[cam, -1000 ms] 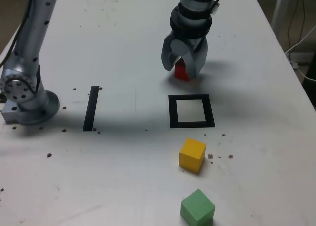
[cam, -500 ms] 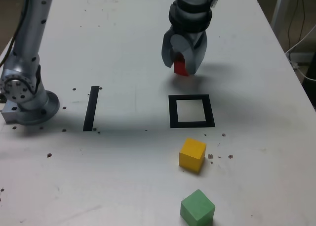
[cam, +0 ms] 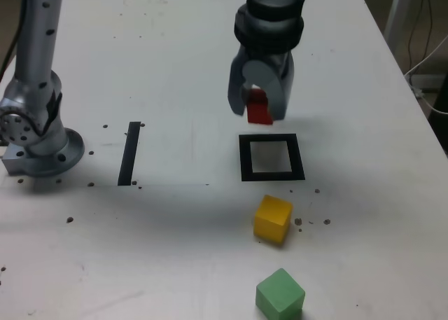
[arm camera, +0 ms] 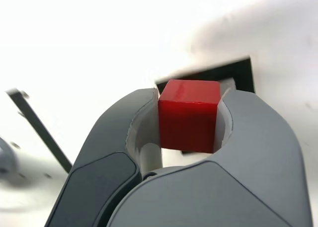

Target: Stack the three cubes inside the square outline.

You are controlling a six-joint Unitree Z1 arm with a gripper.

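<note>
We see the gripper clamped on the red cube, now lifted off the desk and carried toward the square outline, hanging just at its 12 o'clock edge. The yellow cube and green cube at 6 o'clock have not moved.

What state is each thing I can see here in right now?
gripper: shut on the red cube, above the table.
red cube: held between the jaws, lifted, just short of the square outline.
square outline: flat on the table, centre empty.
yellow cube: resting on the table, outside the outline.
green cube: resting on the table, nearest the camera.
black strip: lying flat, untouched.
</note>
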